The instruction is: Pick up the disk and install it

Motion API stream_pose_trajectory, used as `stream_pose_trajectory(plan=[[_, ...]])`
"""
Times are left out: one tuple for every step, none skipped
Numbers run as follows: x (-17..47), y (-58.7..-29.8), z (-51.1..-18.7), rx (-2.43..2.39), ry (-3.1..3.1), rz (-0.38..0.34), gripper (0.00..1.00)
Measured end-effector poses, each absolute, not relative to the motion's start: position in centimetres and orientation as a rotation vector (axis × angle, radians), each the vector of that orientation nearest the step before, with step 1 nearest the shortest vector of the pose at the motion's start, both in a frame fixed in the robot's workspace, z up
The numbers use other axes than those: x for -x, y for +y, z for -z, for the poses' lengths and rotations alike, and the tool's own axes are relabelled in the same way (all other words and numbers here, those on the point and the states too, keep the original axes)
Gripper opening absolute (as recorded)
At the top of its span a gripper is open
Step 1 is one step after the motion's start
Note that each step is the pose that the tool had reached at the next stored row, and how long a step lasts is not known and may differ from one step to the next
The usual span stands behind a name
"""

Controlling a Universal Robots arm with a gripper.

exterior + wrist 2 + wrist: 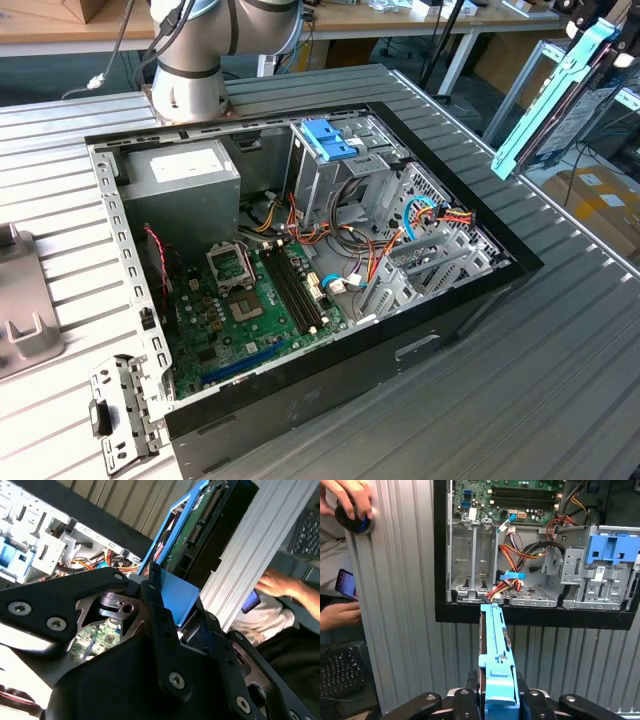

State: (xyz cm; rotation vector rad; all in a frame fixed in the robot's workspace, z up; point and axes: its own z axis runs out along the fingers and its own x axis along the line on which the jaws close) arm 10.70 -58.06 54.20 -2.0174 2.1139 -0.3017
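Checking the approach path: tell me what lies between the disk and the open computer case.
In the exterior view, only bare ribbed tabletop separates the disk from the case.

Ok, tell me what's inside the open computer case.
Inside the case: a green motherboard, a grey power-supply box, a metal drive cage topped by a blue bracket, and coloured cables. Anything under box and cage is covered. The disk is outside it, in the gripper.

Disk [556, 95] above table [560, 380], beside case [300, 405]
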Motion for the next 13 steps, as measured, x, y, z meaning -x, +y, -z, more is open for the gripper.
stream_pose_trajectory(plan=[[-10.5,-58.1,-54.1,2.011,2.117,0.299,0.37],[-10.3,-58.1,-54.1,2.01,2.116,0.295,0.37],[-10.0,-58.1,-54.0,2.009,2.116,0.293,0.37],[-9.7,-58.1,-53.9,2.009,2.116,0.293,0.37],[-9.4,-58.1,-53.6,2.009,2.116,0.293,0.37],[-9.0,-58.2,-53.3,2.008,2.116,0.292,0.37],[-8.9,-58.4,-53.1,2.009,2.116,0.293,0.37],[-8.8,-58.6,-53.0,2.009,2.116,0.293,0.37],[-8.6,-59.1,-52.8,2.009,2.116,0.293,0.37],[-8.6,-59.3,-52.7,2.009,2.116,0.292,0.37],[-8.5,-59.6,-52.6,2.009,2.116,0.292,0.37],[-8.4,-60.0,-52.5,2.009,2.116,0.292,0.37],[-8.3,-60.2,-52.4,2.009,2.116,0.293,0.37]])
